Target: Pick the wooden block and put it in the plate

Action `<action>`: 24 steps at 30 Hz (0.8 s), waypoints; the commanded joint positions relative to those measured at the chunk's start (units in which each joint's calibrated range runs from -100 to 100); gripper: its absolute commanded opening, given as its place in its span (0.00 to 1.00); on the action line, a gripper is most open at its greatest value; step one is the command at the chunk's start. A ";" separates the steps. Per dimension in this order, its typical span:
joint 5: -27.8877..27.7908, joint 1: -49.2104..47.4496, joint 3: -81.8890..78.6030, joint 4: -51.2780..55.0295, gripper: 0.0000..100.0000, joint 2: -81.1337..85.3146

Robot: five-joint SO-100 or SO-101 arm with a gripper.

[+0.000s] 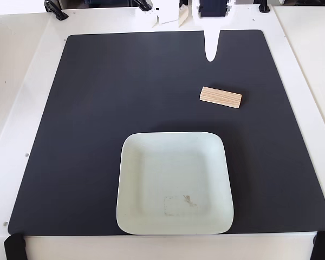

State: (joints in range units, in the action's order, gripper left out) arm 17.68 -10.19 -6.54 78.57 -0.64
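The gripper point(210, 54) enters the fixed view from the top edge, above the far side of the black mat point(97, 135). Only one white tapered finger shows clearly, pointing down the picture; whether the jaws are spread or pressed together I cannot tell, and it holds nothing.

The block point(221, 97) lies flat on the mat, its long side running roughly across the picture, below and slightly right of the finger tip and apart from it. The plate point(131, 184) sits nearer the camera, empty, well apart from the block.

This looks like the approach step: the reach toward the block has begun and no grasp is made. The next move likely calls for bringing the gripper over the block, jaws spread across its narrow width, then lowering and closing.
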 commanded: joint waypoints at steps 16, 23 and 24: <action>1.91 0.00 12.71 -0.40 0.26 -17.75; 1.86 -5.15 15.68 0.13 0.26 -21.14; 1.86 -5.71 15.68 0.39 0.26 -21.14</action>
State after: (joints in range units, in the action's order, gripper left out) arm 19.41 -15.02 6.90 78.32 -22.08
